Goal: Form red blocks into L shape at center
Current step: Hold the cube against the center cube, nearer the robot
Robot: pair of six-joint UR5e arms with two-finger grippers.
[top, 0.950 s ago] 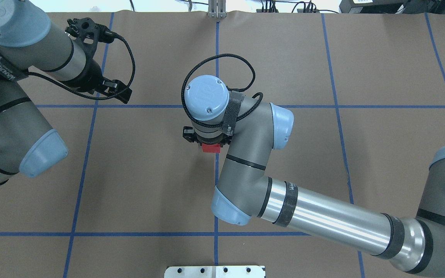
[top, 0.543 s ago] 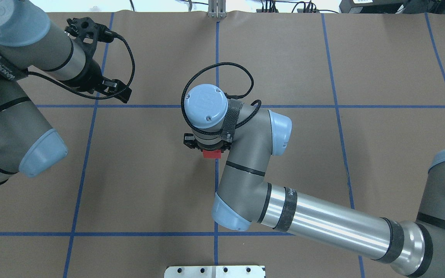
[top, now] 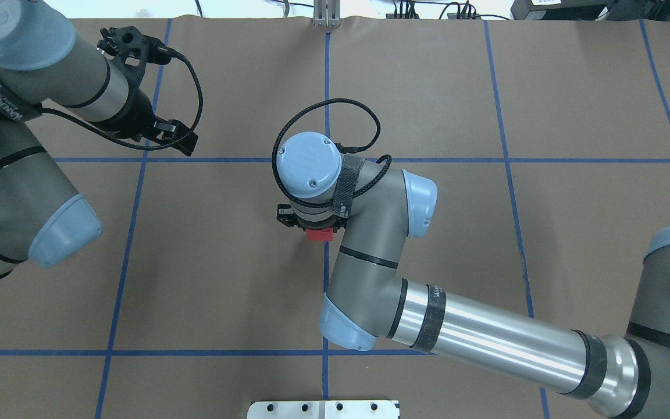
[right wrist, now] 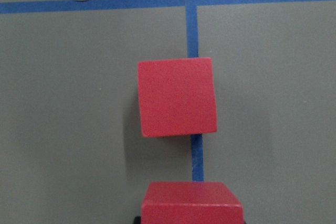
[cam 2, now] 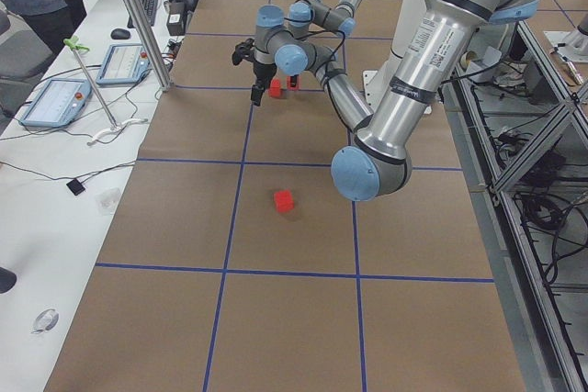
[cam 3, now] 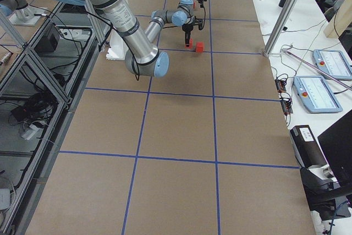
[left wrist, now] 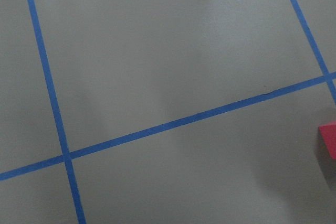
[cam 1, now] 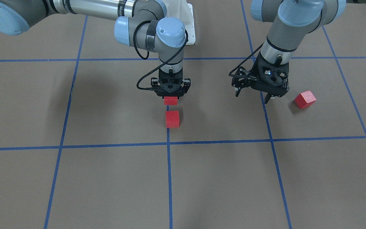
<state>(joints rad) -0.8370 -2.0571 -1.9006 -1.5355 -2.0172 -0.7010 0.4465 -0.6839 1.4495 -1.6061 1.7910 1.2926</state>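
Landmark: middle tape line (cam 1: 169, 178), blue, running out from the white base (cam 1: 190, 22) across the brown floor paper (cam 1: 106, 178).

- Right gripper (cam 1: 170, 96): pointing straight down over the middle tape line, jaws clenched on the held red block (cam 1: 170, 101). From overhead only the near edge of this block (top: 319, 234) peeks out under the wrist. Whether its underside touches the paper cannot be told.
- Second red block (cam 1: 172, 119): free on the paper, on the middle tape line, just beyond the held one on the side away from the base. The right wrist view shows it (right wrist: 177, 97) covering the tape, turned slightly askew, with a clear gap of tape between it and the held block (right wrist: 191, 201). Both lie in the center (cam 1: 168, 133) patch.
- Third red block (cam 1: 305, 99): well off the middle tape line on the robot's left side, past the next parallel tape line, turned corner-on to the grid. The left wrist view catches only the second block's edge (left wrist: 328, 140).
- Left gripper (cam 1: 253, 96): above that next parallel line, between the middle tape line and the third block, near the block but apart from it. Jaws spread, nothing between them.
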